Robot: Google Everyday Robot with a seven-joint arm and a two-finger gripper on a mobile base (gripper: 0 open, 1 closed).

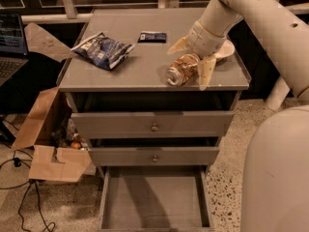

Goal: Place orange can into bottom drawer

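1. Robot arm (260,18): cream, reaching down from the upper right to the right side of the bench top. The robot's rounded body (282,178) fills the lower right corner.
2. Bench (140,69): grey cabinet with a flat top and 3 drawers in its front.
3. Bottom drawer (154,197): lowest of the 3, pulled out, with its flat grey floor showing.
4. Upper drawers, 2: top one (116,124) and middle one (120,156), each with a small round knob at its centre.
5. Cardboard box (43,144): on the floor just left of the bench, flaps open.
6. Laptop (9,37): at the left edge, only partly in view.
7. Blue snack bag (104,50): crumpled, on the left of the bench top.
8. Gripper (186,70): low over the right front of the bench top. Its fingers stand apart, one on either side of the orange can.
9. Bowl (227,50): cream, at the right rear of the bench top, partly hidden by the arm's wrist.
10. Orange can (181,69): on its side on the bench top near the front edge, between the fingers, silver end toward the front left.
11. Dark packet (152,36): small and flat, at the rear centre of the bench top.
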